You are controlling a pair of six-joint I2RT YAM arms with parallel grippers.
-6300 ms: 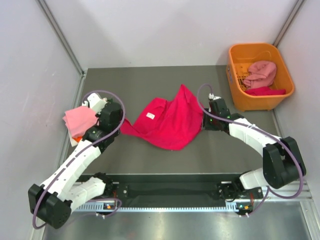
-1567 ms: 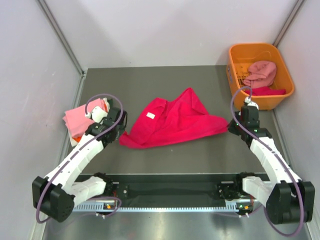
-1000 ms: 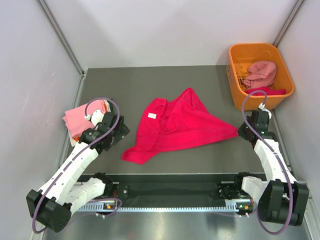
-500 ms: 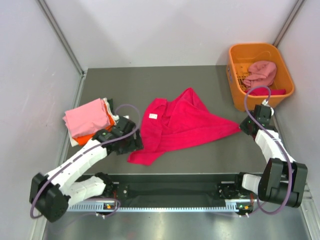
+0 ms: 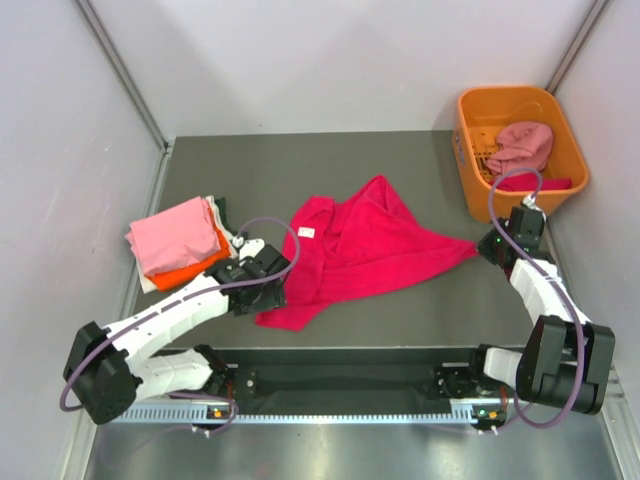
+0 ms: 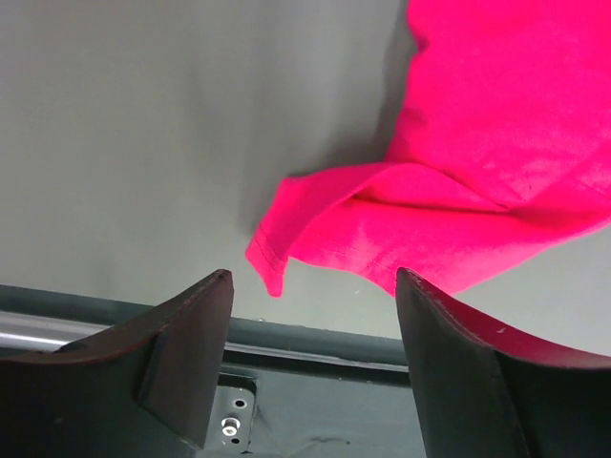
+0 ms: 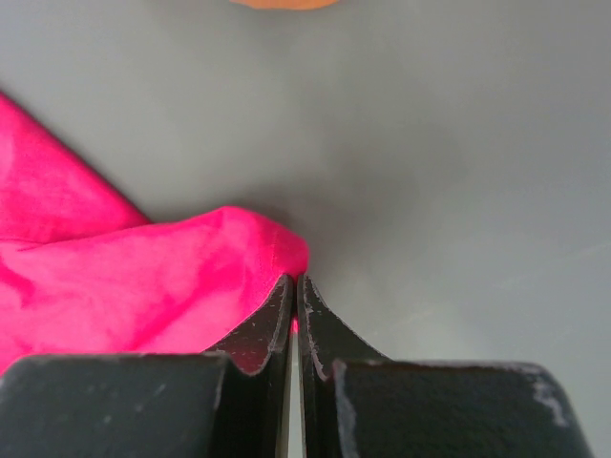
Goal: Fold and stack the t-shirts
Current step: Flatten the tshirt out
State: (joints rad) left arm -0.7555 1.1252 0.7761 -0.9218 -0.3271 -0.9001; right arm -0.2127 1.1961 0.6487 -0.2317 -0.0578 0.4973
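Note:
The crimson-pink t-shirt [image 5: 370,248] lies crumpled in the middle of the table, its white neck label [image 5: 305,232] facing up. My right gripper [image 5: 488,246] is shut on the shirt's right corner, and the right wrist view shows the cloth [image 7: 153,277] pinched between the closed jaws [image 7: 294,281]. My left gripper [image 5: 272,298] hangs open just over the shirt's near left corner [image 6: 277,267]. Its two fingers [image 6: 191,334] stand either side of that corner without touching it. Folded t-shirts are stacked at the left, light pink [image 5: 170,238] on top of orange [image 5: 195,270].
The orange plastic basket [image 5: 465,150] stands at the back right with a dusty pink shirt [image 5: 522,145] and a crimson cloth [image 5: 530,182] inside. The table's near edge and black rail [image 6: 315,382] lie right under my left fingers. Grey walls close in both sides.
My left arm has swung right, away from the stack, to the shirt's near left corner, and its jaws have opened wide. The right gripper drew the shirt's corner rightward and still holds it.

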